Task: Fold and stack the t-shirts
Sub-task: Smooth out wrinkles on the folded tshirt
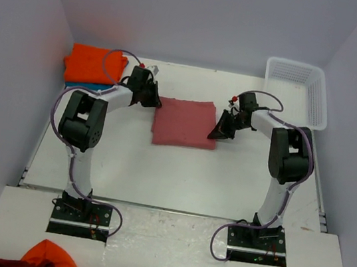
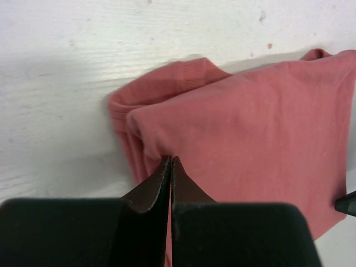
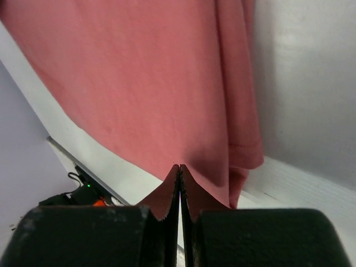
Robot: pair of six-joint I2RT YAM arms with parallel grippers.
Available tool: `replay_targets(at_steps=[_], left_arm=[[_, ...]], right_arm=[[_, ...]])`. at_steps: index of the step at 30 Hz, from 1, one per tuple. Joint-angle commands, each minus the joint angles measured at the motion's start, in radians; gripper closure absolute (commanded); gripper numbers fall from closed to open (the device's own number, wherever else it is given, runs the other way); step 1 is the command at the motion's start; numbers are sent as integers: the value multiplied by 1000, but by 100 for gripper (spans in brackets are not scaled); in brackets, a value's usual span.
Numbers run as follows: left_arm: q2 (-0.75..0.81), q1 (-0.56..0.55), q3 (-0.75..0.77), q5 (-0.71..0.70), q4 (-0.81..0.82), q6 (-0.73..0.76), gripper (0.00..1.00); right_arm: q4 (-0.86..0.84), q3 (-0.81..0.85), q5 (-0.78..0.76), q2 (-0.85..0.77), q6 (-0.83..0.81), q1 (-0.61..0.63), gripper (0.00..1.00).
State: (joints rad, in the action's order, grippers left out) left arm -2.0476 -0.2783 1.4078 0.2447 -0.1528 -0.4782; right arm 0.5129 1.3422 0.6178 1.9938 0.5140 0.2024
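The dusty salmon-red t-shirt lies folded into a rectangle at the table's middle. My left gripper is at its far-left corner. In the left wrist view the jaws are shut, empty, their tips over the cloth just inside its edge. My right gripper is at the shirt's right edge. In the right wrist view the jaws are shut and empty, their tips over the shirt near its corner. The bright orange t-shirt lies folded on the teal-blue one at the far left.
A white lattice basket stands at the far right corner. An orange and dark red heap of cloth lies on the near ledge at the bottom left. White walls close in the table on the left, back and right.
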Motion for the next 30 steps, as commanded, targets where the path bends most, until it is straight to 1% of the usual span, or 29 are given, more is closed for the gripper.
replay_targets(at_steps=[1, 6, 13, 21, 30], left_arm=[[-3, 44, -27, 42, 59, 7, 100], [-6, 62, -30, 57, 62, 18, 100], [3, 80, -13, 85, 73, 10, 100], [40, 88, 25, 128, 75, 3, 100], [21, 88, 66, 159, 85, -20, 100]], right_arm=[[-59, -61, -45, -43, 32, 18, 100], [-70, -109, -104, -40, 55, 46, 100], [-56, -120, -165, -32, 55, 72, 100], [-24, -104, -176, -89, 28, 84, 100], [-8, -101, -174, -79, 18, 84, 100]])
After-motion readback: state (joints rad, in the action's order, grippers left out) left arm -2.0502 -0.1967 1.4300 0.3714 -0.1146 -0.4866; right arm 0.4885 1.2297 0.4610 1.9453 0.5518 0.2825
